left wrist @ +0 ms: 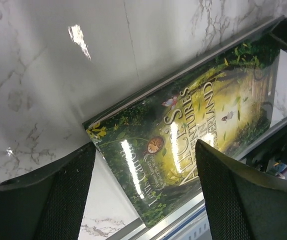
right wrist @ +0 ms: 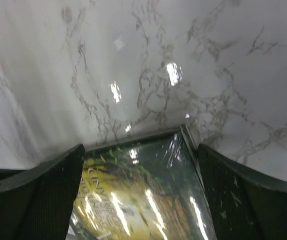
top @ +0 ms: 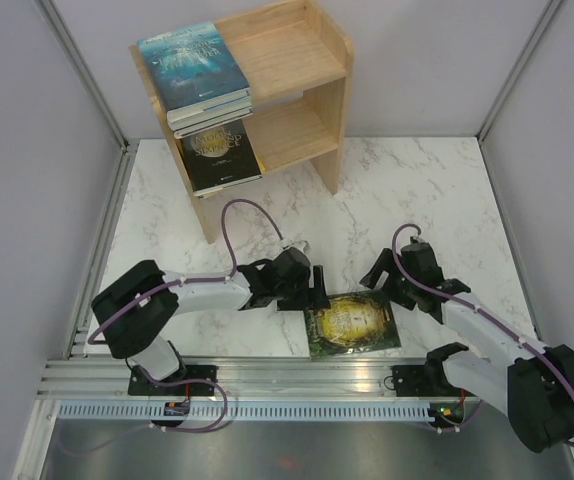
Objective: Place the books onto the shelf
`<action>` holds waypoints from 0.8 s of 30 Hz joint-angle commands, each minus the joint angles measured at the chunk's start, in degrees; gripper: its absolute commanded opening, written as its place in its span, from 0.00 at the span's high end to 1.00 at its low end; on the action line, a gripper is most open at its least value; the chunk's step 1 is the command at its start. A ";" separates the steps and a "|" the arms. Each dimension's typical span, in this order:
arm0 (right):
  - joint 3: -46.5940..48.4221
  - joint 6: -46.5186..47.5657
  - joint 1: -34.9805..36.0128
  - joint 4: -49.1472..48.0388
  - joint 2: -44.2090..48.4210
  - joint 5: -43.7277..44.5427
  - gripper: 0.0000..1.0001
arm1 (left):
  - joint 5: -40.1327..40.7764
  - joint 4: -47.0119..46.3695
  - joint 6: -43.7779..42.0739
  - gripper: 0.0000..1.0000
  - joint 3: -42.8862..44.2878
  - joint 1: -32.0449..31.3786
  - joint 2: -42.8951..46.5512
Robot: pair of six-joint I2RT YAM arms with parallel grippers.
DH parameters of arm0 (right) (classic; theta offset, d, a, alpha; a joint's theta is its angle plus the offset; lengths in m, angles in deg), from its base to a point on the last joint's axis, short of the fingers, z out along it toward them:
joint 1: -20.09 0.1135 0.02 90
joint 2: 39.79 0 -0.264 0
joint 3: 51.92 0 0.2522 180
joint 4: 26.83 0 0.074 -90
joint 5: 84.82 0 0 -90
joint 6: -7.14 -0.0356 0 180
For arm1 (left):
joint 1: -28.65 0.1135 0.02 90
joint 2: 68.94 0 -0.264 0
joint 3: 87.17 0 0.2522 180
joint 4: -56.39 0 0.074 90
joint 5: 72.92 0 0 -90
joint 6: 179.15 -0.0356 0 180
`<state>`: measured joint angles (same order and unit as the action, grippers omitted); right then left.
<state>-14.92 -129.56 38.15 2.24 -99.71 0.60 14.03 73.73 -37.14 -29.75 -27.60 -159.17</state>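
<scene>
A green-gold book [top: 352,322] lies flat on the marble table by its front edge, between the two arms. My left gripper [top: 316,291] is at the book's left edge, open, and the cover [left wrist: 198,115] shows between and beyond its fingers [left wrist: 144,150]. My right gripper [top: 380,284] hovers open over the book's far right corner [right wrist: 138,200], which sits between its jaws [right wrist: 141,150]. Neither holds anything. The wooden shelf [top: 327,60] stands at the back with a stack of books [top: 192,62] on its top tier and a black book [top: 219,155] on the lower one.
An aluminium rail [top: 267,378] runs along the table's front edge, just below the green-gold book's near corner. Grey walls close in the left, right and back sides. The right half of both shelf tiers is bare wood.
</scene>
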 commanded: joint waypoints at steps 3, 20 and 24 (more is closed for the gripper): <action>-4.96 -5.94 5.39 4.20 2.87 -4.02 0.05 | 1.56 -2.61 -0.59 0.17 10.45 1.57 -8.80; 1.71 -7.54 9.88 29.32 27.22 -0.89 0.04 | -0.30 13.39 -10.87 0.17 49.08 6.86 -26.07; 1.72 -6.57 9.88 29.43 26.88 2.46 0.04 | 8.90 15.58 -13.59 0.15 42.41 6.94 -17.01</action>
<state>-14.83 -137.19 47.94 28.09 -72.46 -0.93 14.84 86.19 -45.99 15.80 -20.96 -185.27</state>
